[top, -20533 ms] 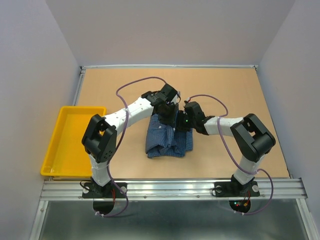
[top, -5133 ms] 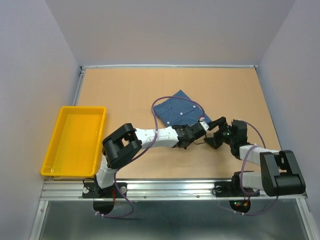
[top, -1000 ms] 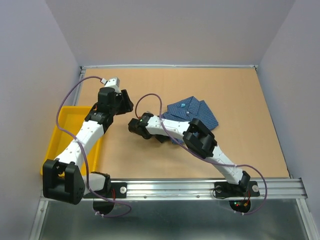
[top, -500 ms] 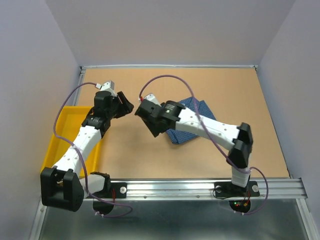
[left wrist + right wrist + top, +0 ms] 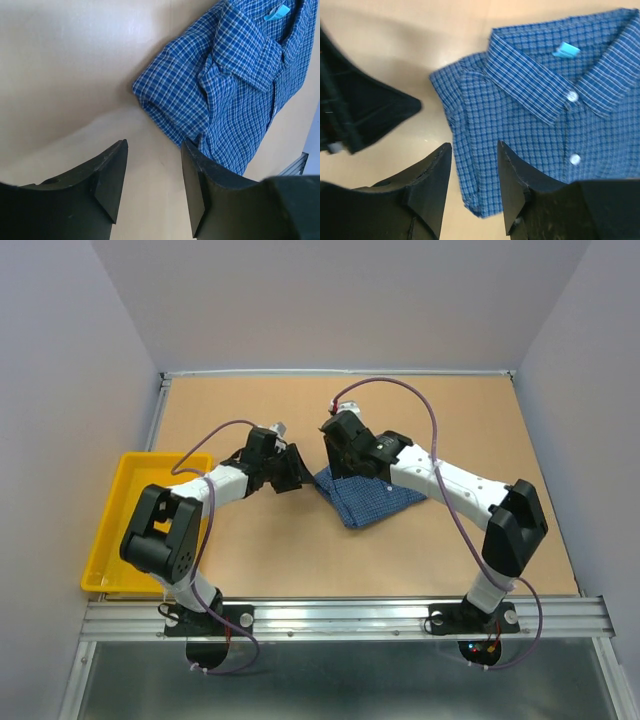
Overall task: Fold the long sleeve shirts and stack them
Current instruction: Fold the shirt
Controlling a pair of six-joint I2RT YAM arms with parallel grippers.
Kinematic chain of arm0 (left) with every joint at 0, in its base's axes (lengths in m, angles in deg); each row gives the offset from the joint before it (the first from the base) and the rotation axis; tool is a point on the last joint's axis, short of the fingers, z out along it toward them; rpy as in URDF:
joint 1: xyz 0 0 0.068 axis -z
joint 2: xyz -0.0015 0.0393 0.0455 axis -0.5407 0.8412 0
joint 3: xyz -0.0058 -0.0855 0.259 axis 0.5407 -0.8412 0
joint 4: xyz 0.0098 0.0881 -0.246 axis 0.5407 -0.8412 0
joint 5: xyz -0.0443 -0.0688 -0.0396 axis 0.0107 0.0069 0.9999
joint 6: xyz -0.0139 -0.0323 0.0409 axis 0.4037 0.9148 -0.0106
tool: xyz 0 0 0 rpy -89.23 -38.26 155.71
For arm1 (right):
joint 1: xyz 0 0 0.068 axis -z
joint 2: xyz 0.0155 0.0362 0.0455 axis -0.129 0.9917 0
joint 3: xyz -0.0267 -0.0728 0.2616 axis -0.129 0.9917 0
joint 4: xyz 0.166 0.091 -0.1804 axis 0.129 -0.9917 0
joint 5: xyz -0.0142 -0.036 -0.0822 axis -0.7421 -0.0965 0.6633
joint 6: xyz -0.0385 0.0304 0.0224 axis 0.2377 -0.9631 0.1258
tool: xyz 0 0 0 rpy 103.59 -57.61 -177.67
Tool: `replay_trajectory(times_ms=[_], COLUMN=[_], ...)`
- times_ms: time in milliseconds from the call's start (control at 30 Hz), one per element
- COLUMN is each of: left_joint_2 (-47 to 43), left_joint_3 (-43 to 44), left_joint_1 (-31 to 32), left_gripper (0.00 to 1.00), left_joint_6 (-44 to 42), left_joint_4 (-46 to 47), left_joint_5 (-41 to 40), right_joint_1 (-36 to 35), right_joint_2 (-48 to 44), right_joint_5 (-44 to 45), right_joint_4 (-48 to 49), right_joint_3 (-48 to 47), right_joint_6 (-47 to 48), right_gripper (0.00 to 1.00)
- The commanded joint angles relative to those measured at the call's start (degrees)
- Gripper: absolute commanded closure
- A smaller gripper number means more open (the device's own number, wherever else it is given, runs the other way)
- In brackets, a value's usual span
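A yellow tray point(image 5: 150, 540) sits at the left edge of the table point(image 5: 480, 420), well apart from the cloth. The left arm stretches from beside the tray toward the middle. The left claw point(image 5: 297, 477) is low over the board with its jaws apart. In its wrist view, bare table shows in the gap and nothing is gripped. Its inner finger point(image 5: 197, 185) comes right up against the shirt's folded edge, though I can't say for sure that it touches.

Just to the right, the right claw point(image 5: 340, 462) hangs over the far left corner of the shirt point(image 5: 372, 502), reaching in from the right side. Its jaws stand apart too, and the side fold of the cloth shows in the gap between them, not pinched.

The shirt lies folded at the middle of the table, front side up. Its collar is spread, a light blue label point(image 5: 566, 49) shows at the neck, and two white buttons point(image 5: 571, 96) run down the placket.
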State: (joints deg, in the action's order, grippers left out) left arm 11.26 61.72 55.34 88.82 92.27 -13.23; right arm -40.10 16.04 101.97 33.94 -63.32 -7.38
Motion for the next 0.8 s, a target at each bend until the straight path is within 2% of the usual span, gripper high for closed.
replay_trajectory(times_ms=[0, 200, 300, 400, 433, 500, 533, 600, 667, 767], left_joint_2=[3.93, 8.41, 11.31, 12.63, 13.33, 14.30, 14.57, 15.01, 15.36, 15.63], left_joint_3=[5.15, 4.98, 4.19, 3.66, 3.22, 2.78, 2.26, 1.64, 0.76, -0.12], left_joint_1=[1.73, 2.79, 3.14, 3.49, 3.75, 3.93, 4.11, 4.28, 4.28, 4.28], left_gripper=[0.44, 0.46, 0.53, 0.53, 0.57, 0.58, 0.63, 0.64, 0.87, 0.89], left_joint_6=[2.69, 2.78, 2.95, 3.04, 3.04, 3.13, 3.13, 3.30, 3.39, 3.48], left_joint_4=[5.67, 6.64, 7.95, 8.92, 9.53, 10.24, 10.76, 11.21, 12.08, 12.88], left_joint_5=[0.87, -0.63, -0.72, -1.24, -1.24, -1.24, -1.16, -1.07, -0.89, -0.81], right_joint_1=[0.39, 1.01, 0.92, 1.01, 0.92, 1.01, 0.92, 0.92, 0.92, 0.92], right_joint_2=[1.95, 7.49, 10.57, 12.85, 13.64, 14.17, 14.44, 14.79, 15.05, 14.97], right_joint_5=[-1.69, -1.70, 0.23, 2.16, 3.21, 4.27, 4.97, 6.20, 6.65, 7.35], right_joint_4=[11.99, 13.32, 13.67, 13.94, 14.11, 14.37, 14.64, 14.99, 15.52, 16.40], right_joint_3=[1.12, -1.34, -2.40, -2.40, -2.14, -1.61, -1.26, -0.47, -0.03, 0.85], right_joint_6=[0.92, 1.79, 1.62, 1.62, 1.45, 1.18, 1.09, 0.92, 0.92, 0.92], right_gripper=[0.53, 0.53, 0.53, 0.53, 0.54, 0.54, 0.59, 0.63, 0.67, 0.76])
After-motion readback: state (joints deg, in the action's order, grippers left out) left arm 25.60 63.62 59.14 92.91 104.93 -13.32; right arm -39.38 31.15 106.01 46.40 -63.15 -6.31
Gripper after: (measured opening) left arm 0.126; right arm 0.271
